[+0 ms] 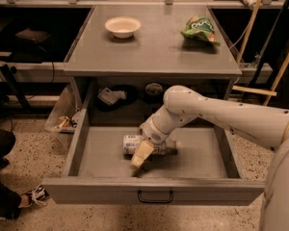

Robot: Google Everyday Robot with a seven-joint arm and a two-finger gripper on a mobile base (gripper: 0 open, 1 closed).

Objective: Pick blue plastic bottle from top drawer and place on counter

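Observation:
The top drawer [154, 190] is pulled wide open, its dark handle at the front. The blue plastic bottle [133, 144] lies on its side on the drawer floor, label up. My gripper [142, 154] reaches down into the drawer from the right and sits right over the bottle's middle, covering part of it. The white arm [216, 114] comes in from the right edge. The counter [154, 42] is the grey tabletop above the drawer.
A white bowl [122, 26] stands on the counter at the back left. A green snack bag [200, 29] lies at the back right. A crumpled object [110, 96] sits on the shelf behind the drawer. A plastic bin stands on the floor left.

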